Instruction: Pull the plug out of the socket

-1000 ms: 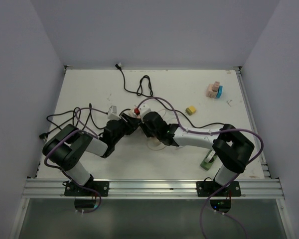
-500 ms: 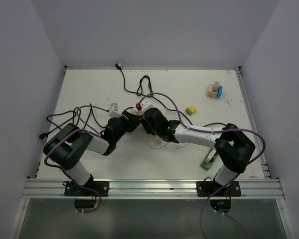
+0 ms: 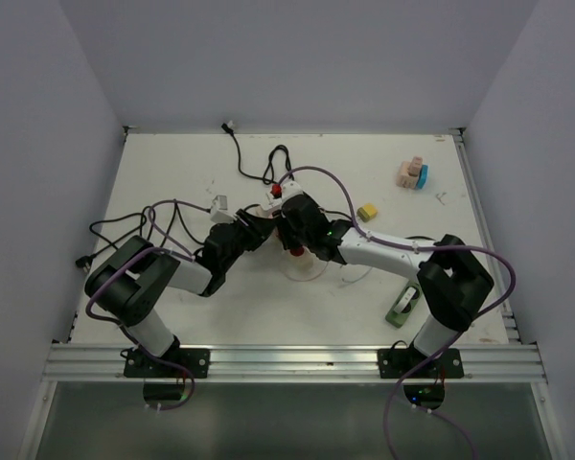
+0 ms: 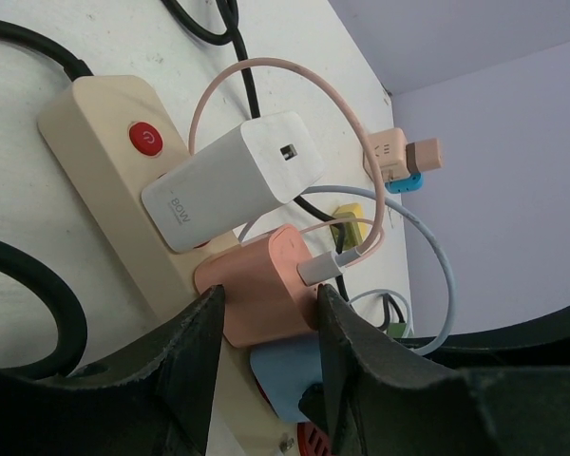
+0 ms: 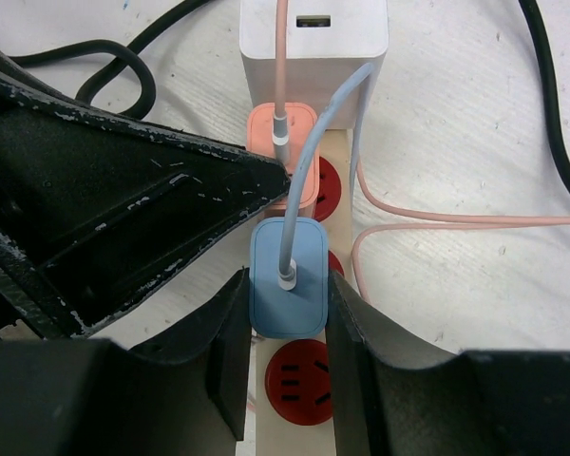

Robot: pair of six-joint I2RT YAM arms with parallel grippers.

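Nearest on the strip (image 4: 85,123) is an empty red socket (image 5: 299,375). Just beyond it sits the blue plug (image 5: 287,275), seated in its socket, roughly mid-tabletop (image 5: 456,114). The right end effector (image 5: 287,304) comes down at a slant over it. It is narrowed to the plug's width, with one finger (image 5: 230,323) against each long side, so it grips the plug body.

This plug looks like the one to pull. It is a small, rigid plastic block, light and smooth-sided, and only the friction of its pins should resist. The sides of the body are the place to hold. The thin cable (image 5: 313,142) out of its top is soft and would strain if tugged. A straight pull away from the strip suits it; tilting may jam the pins, and the light strip may lift with it.

Next comes the pink plug (image 5: 299,190), touching the blue one. The left end effector (image 4: 269,294) reaches in from the left, about half open, with its tips at this plug. I cannot tell whether it clamps it or merely steadies the strip.

Farther along sits the white charger (image 4: 233,180).
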